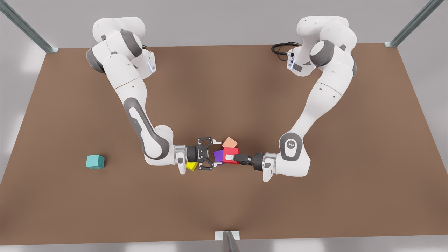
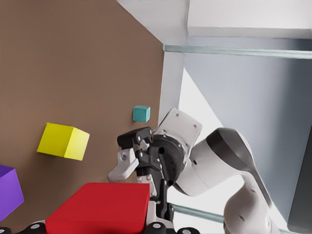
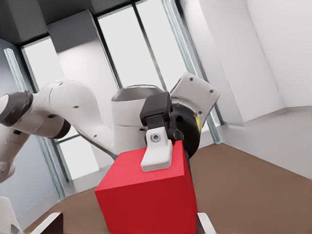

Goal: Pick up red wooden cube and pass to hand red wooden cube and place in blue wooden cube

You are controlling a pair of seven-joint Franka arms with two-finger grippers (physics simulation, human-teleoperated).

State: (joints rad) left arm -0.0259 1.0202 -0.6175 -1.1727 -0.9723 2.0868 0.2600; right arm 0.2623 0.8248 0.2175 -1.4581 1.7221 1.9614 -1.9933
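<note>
The red wooden cube (image 1: 231, 152) (image 2: 100, 207) (image 3: 146, 200) is held at the table's middle by my left gripper (image 1: 229, 158), which reaches in from the front view's right and is shut on it. One of the left gripper's white pads (image 3: 157, 151) lies on the cube's face. My right gripper (image 1: 216, 154) (image 2: 127, 153) faces it from the front view's left. It is open, its fingertips (image 3: 204, 223) on either side of the cube's near end. The blue wooden cube (image 1: 95, 161) (image 2: 141, 113) sits alone far toward the front view's left.
A purple cube (image 1: 218, 155) (image 2: 9, 190), a salmon-orange cube (image 1: 230, 142) and a yellow cube (image 1: 191, 166) (image 2: 63, 141) lie close around the two grippers. The brown table (image 1: 224, 87) is bare between them and the blue cube. A black cable (image 1: 281, 47) lies at the back.
</note>
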